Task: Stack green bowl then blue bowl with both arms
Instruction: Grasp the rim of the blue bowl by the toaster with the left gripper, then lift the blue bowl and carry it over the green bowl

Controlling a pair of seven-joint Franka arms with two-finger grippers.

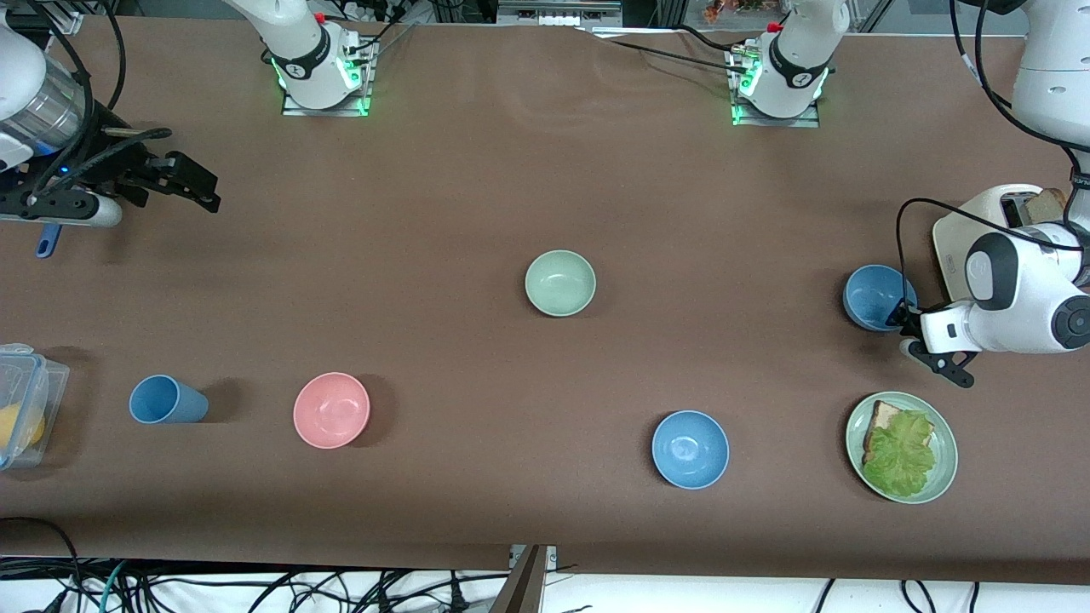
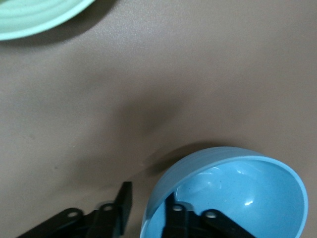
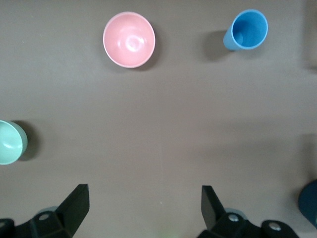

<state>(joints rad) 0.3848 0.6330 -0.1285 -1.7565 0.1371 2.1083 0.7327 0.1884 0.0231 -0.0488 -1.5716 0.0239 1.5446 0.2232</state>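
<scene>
The green bowl [image 1: 559,283] stands alone at the table's middle; it also shows at the edge of the right wrist view [image 3: 10,143]. One blue bowl [image 1: 874,295] sits at the left arm's end. My left gripper [image 1: 901,323] is low at this bowl, open, with one finger inside it and one outside, astride the rim [image 2: 148,198]; a gap shows between the outer finger [image 2: 124,196] and the bowl [image 2: 237,193]. A second blue bowl [image 1: 690,449] sits nearer the front camera. My right gripper [image 1: 200,189] waits open and empty [image 3: 143,196] above the right arm's end.
A pink bowl [image 1: 331,409] and a blue cup [image 1: 166,400] stand toward the right arm's end. A green plate [image 1: 941,477] with bread and lettuce lies beside the left gripper, nearer the camera. A white toaster [image 1: 979,217] stands at the left arm's end, a plastic box [image 1: 25,409] at the right arm's.
</scene>
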